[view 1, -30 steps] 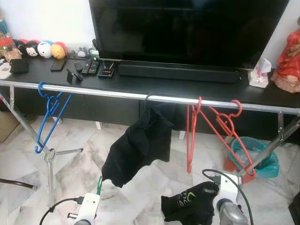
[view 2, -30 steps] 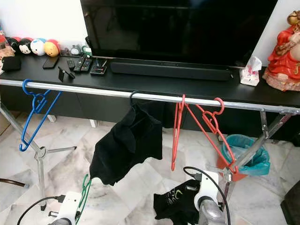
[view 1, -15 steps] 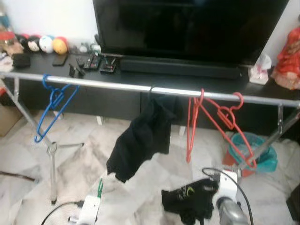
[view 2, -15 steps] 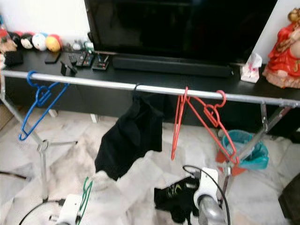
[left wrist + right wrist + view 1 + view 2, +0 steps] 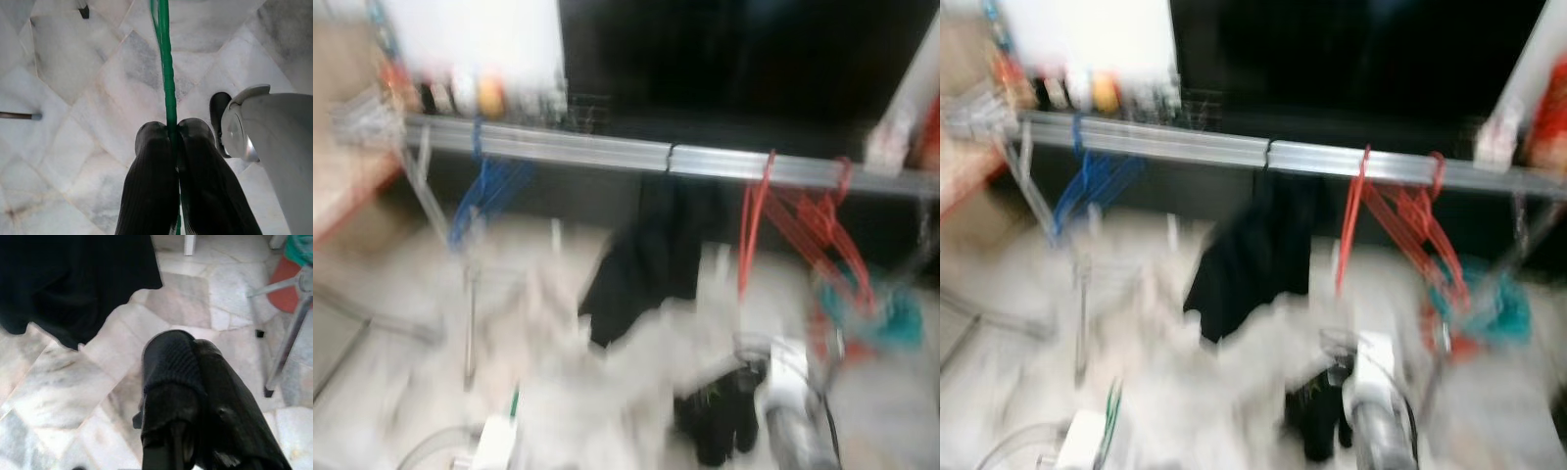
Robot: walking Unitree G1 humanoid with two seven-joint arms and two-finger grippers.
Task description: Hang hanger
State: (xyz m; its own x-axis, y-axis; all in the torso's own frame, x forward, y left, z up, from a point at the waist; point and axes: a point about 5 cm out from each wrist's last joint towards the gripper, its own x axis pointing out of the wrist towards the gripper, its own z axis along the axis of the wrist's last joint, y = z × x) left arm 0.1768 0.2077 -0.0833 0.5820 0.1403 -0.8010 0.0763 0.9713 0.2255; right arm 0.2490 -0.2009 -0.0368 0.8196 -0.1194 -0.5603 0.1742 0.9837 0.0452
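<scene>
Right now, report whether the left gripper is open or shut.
Shut: the left gripper has both black fingers pressed together on the green hanger.

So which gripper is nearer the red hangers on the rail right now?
Right. The right gripper, shut on a black garment, sits low, just left of and below the red hangers. The left gripper, clamping the green hanger, is far off to the left.

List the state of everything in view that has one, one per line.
left end effector: shut on the green hanger
green hanger: pinched between the fingers, off the rail
right end effector: shut on a black cloth
black cloth: held low, bunched
black garment: hanging from the rail
red hangers: hooked on the rail
blue hanger: hooked on the rail
rail: level, on its stand
</scene>
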